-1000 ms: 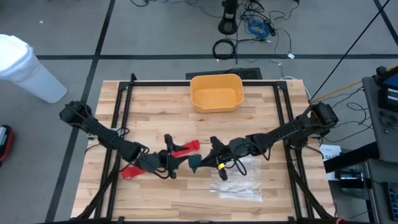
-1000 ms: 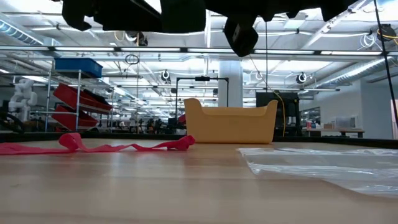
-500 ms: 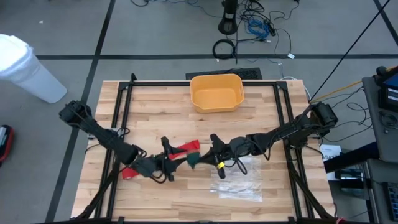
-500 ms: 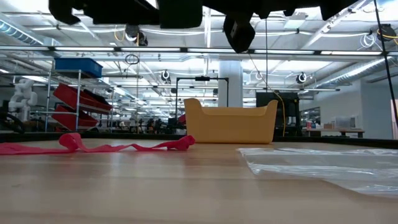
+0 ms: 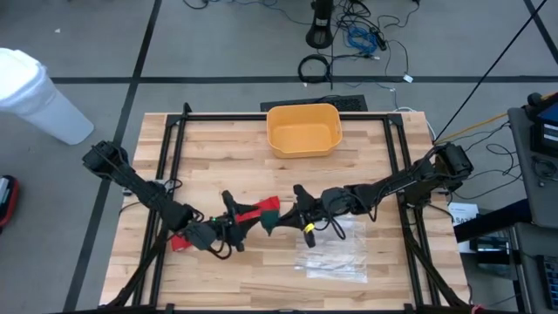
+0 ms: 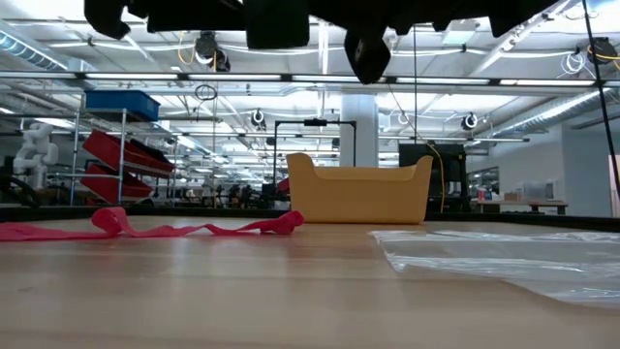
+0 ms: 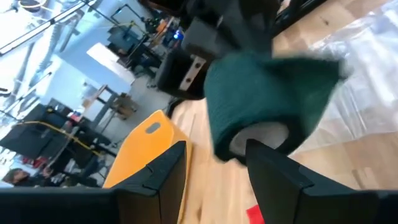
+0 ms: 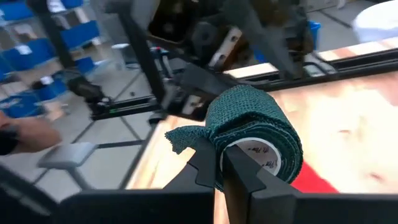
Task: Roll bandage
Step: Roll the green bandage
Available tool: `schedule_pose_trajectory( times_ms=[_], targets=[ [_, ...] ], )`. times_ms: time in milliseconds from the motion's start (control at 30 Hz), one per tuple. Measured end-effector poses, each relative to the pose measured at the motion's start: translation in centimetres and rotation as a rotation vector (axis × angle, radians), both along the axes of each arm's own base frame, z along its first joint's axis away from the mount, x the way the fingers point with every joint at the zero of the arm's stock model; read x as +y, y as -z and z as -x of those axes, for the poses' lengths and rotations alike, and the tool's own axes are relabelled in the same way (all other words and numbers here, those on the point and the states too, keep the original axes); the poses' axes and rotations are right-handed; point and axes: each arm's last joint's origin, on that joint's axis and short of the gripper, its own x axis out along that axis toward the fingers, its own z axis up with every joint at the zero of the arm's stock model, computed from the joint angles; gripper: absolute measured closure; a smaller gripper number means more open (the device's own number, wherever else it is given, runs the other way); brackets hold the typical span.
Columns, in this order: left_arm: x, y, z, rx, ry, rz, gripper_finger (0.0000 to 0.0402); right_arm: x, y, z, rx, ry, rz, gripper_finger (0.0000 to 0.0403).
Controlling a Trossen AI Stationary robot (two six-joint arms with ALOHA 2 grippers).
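On the wooden counter (image 5: 218, 166) the bandage (image 5: 253, 212), a long red strip, lies flat and slightly rumpled left of centre, running from about eight o'clock of the counter's middle toward the centre; in the low view it stretches along the counter (image 6: 291, 291) as a crinkled red band (image 6: 165, 229) ending just in front of the yellow bin (image 6: 358, 191).

The right claw (image 5: 272, 223) hovers above the counter near the middle, its fingers pinched together on a dark green roll (image 8: 255, 130) of wrap with a white core; a loose flap hangs off the roll. The left claw (image 5: 242, 222) hangs just at nine o'clock of that roll, its fingers (image 7: 165, 180) spread apart with nothing between them, pointing at the green roll (image 7: 267, 99) close ahead.

The yellow bin (image 5: 303, 129) sits at twelve o'clock on the counter. A clear plastic bag (image 5: 336, 255) lies at about five o'clock from the centre.
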Motion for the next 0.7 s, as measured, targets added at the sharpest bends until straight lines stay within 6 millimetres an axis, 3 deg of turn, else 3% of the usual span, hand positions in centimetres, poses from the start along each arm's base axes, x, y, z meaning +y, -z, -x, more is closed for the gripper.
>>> schedule_pose_trajectory(
  times_ms=[267, 600, 700],
  targets=[
    [0.4, -0.4, -1.0, -0.013, 0.198, 0.067, 0.0230, 0.2, 0.0, 0.1, 0.000, -0.043, 0.005, 0.0402],
    [2.6, -1.3, -2.4, -0.095, 0.200, 0.077, 0.0231, -0.1, -0.4, 0.0, -0.046, -0.089, 0.001, 0.0402],
    [2.9, -1.5, -2.6, -0.100, 0.205, 0.054, 0.0252, -0.3, -0.5, -0.1, -0.053, -0.091, 0.024, 0.0402]
  ],
)
